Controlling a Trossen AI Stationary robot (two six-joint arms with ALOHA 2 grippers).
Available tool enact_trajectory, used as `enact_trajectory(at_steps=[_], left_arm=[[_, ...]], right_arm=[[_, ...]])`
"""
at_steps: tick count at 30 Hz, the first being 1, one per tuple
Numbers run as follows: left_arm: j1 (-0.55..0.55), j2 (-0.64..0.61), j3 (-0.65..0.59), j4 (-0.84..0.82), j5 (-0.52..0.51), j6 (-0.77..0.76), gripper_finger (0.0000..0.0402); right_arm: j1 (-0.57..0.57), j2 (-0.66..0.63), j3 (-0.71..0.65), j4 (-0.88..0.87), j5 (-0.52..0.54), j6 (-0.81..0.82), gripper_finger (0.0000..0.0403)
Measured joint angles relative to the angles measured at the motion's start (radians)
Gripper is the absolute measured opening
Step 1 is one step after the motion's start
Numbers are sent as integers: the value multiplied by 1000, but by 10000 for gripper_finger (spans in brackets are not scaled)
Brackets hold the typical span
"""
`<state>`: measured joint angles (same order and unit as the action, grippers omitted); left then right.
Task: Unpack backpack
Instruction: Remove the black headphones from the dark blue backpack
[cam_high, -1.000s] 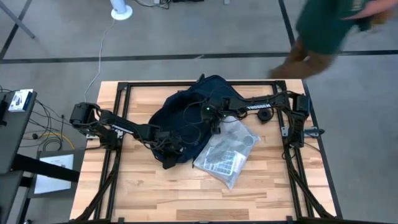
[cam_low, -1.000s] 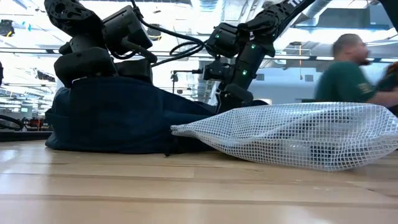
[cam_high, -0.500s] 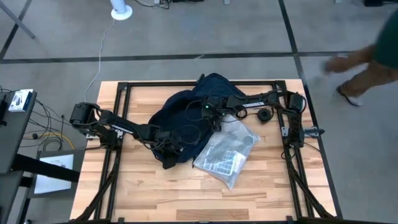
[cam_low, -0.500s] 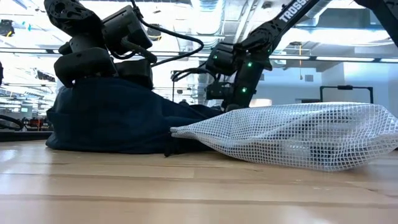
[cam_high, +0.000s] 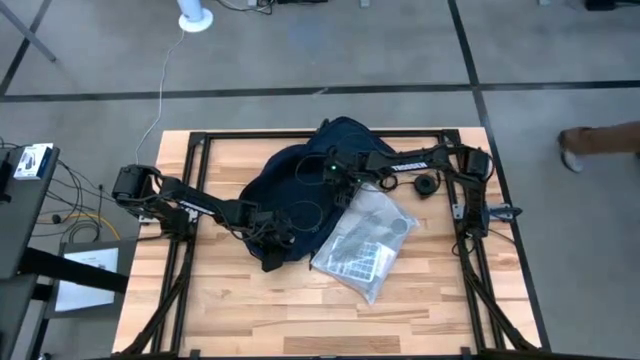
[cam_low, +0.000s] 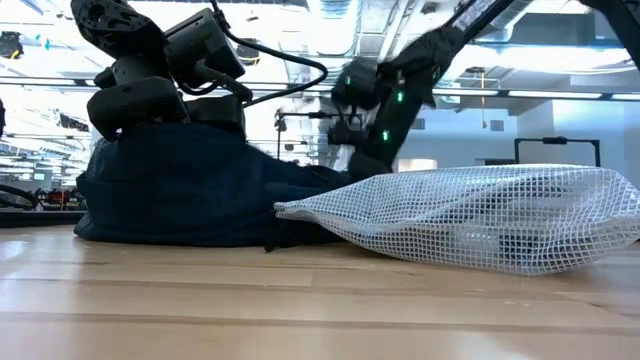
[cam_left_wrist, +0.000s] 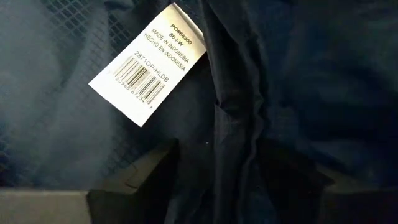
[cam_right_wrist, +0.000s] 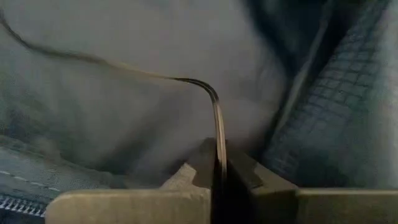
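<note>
Backpack (cam_high: 300, 175): lay slumped on the wooden table (cam_high: 230, 310), toward its far side and about midway across; dark navy fabric, rumpled and low.
Left gripper (cam_high: 272, 237): sat at the backpack's near edge, pressed into the fabric; in the left wrist view a fold of navy cloth (cam_left_wrist: 239, 124) ran down between its two dark fingers (cam_left_wrist: 134, 183), which stood wide apart around it. Whether they truly pinched the fold could not be told.
White label (cam_left_wrist: 149, 62): sewn inside the backpack, just beside that fold, with a barcode and small print.
Right gripper (cam_high: 340, 183): hung over the backpack's right half, near its middle; its fingers (cam_right_wrist: 186, 180) were clenched together on a thin dark cord (cam_right_wrist: 214, 112) that curved away across the blurred grey-blue lining.
Mesh pouch (cam_high: 362, 240): clear with a white grid, resting on the table just right of the backpack and touching its near right edge; something dark inside.
Small black round thing (cam_high: 427, 185): on the table, right of the backpack, apart from it.
Person's leg (cam_high: 600, 140): on the floor, well right of the backpack, beyond the table.
</note>
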<state>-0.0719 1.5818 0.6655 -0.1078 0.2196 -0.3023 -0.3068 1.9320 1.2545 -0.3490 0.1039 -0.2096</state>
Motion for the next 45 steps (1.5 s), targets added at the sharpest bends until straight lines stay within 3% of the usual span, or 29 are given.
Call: enact_trajectory(at_steps=[16,25,28,35,41,45], left_arm=[[13,0,0,3,2,2,208],[26,0,0,1,5,1,208],[26,0,0,0,5,0,208],[26,0,0,-3,4,-6,208],[26,0,0,-8,2,-7,207],[26,0,0,-8,1,-8,207]], right_arm=[[110,-448,33,-65,127,54,0],[107,-469,33,-242,142,90,0],[122,-476,33,-231,178,109,0],[168,-601,33,-129,386,131,0],[218,-750,34,-112,769,96,0],[225,-841,34,-125,804,97,0]])
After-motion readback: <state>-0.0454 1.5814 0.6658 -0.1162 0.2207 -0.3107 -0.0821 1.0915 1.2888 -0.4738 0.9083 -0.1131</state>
